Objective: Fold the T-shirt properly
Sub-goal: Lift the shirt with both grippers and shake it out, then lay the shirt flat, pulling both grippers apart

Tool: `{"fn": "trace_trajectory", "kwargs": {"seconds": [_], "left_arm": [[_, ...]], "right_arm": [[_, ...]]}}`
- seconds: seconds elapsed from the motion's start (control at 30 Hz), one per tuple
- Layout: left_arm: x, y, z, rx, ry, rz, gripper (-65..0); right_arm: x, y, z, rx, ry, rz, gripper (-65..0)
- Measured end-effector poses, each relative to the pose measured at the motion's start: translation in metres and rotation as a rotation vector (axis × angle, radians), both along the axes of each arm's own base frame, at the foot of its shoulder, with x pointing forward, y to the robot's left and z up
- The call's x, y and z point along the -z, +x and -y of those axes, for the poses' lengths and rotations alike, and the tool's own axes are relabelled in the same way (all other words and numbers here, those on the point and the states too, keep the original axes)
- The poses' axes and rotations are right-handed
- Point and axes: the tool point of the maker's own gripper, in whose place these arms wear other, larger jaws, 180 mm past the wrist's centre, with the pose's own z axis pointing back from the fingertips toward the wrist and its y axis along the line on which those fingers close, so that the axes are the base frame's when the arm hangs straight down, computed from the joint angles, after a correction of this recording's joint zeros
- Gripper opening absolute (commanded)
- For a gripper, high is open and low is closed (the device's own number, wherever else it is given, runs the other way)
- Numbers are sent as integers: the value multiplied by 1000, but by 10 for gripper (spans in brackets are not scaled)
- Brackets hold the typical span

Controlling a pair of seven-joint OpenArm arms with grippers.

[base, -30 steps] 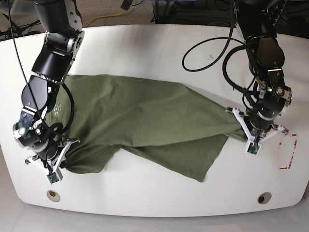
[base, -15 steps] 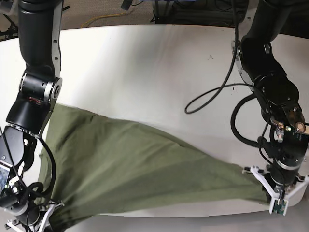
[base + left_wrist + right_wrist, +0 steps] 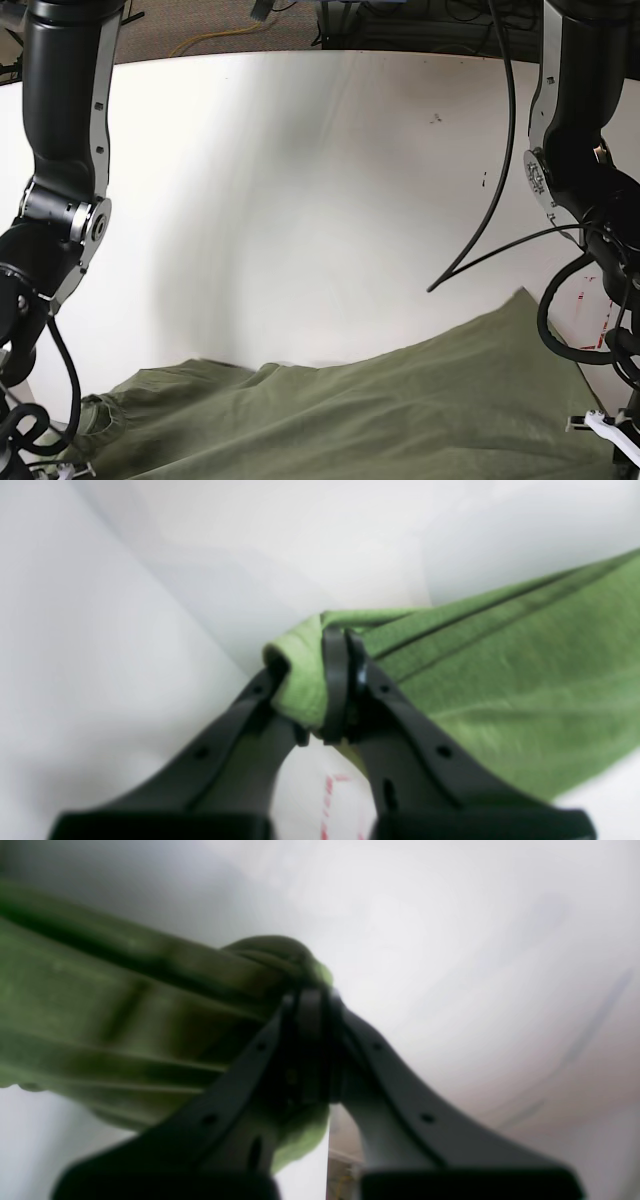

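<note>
The T-shirt (image 3: 380, 410) is plain olive-green cotton, stretched wide across the bottom of the base view, its upper edge rising toward that view's right. One bunched corner (image 3: 300, 680) is folded over and pinched, with a stitched hem running away from it. The opposite end (image 3: 270, 960) is gathered into thick folds.
</note>
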Motion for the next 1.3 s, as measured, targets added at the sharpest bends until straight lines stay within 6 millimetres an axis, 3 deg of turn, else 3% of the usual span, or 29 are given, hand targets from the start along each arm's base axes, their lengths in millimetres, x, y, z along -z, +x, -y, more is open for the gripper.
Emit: {"fn": "trace_trajectory", "kwargs": {"seconds": [0.1,0.2,0.37,0.6,0.7,0.83,0.97,1.17,1.3], "left_arm": [[38,2,3,12,-3,-90,-633],[62,-2,7,21,0,-137,-633],[119,-11,12,29,-3,-261,-633],[212,-36,30,103,61,-521,-635],[261,-60,39,125,45,-654,-635],[322,-102,43,126,27,-847,-643],[366,-145,44,132,16,-985,-650],[407,-201,40,128,-8,-1132,-650],[414,-217,29,108,-24,-1139,-650]], "right_arm": [[37,-9,-3,9,-33,-48,-650],[78,-21,-5,0,-15,-100,-650],[149,-50,17,75,7,-218,-650],[232,-91,28,96,116,-365,-650],[271,-118,43,148,146,-459,-650],[310,-149,47,155,226,-535,-650],[351,-186,49,197,283,-640,-650],[388,-221,43,223,321,-743,-650],[409,-242,32,222,352,-806,-650]]}}
